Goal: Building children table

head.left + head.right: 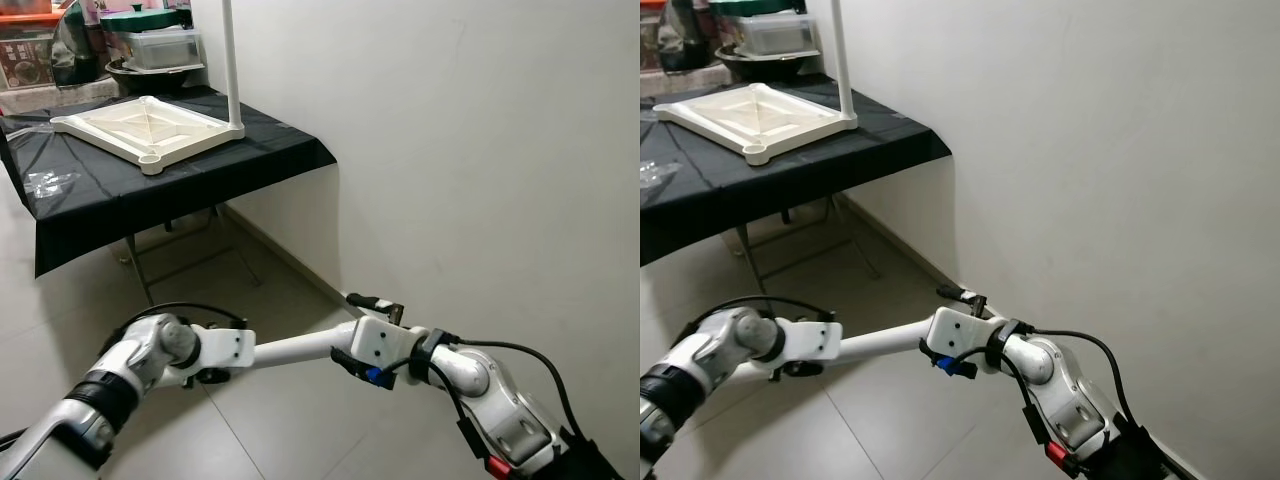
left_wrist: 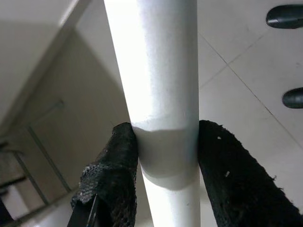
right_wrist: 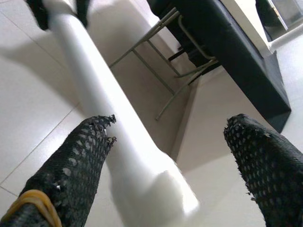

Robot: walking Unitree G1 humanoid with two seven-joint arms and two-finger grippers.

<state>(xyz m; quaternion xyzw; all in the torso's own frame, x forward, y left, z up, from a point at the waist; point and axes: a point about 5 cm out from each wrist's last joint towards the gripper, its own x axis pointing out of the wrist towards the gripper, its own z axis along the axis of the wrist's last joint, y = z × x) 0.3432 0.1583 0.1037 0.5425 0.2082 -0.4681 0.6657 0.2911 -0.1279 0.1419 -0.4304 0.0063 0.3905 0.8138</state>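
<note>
We hold a white table leg (image 1: 295, 347) low in front of us, above the tiled floor (image 1: 250, 290), its long axis running nearly level from our left side across to our right. Our left gripper (image 2: 165, 156) is clamped around it: in the left wrist view both black fingers (image 2: 116, 161) press against opposite sides of the tube, which passes straight between them. Our right gripper (image 3: 170, 161) stands wide apart at the leg's far end; in the right wrist view one finger (image 3: 75, 161) lies just beside the rounded end of the leg and the other is well clear of it, so that gripper grips nothing.

The upturned white tabletop (image 1: 145, 125) lies on the black-draped table (image 1: 150, 185) ahead and to our left, well apart from the leg we carry. One leg (image 1: 231, 65) already stands upright in the corner nearest the wall (image 1: 450, 150), and an open round socket (image 1: 149, 160) shows at the near corner.

We judge the coming move turns on this: the leg lies level while the socket faces up, so we must swing its axis upright and carry it toward our left. The left arm, already gripping, is the nearer one to that socket
</note>
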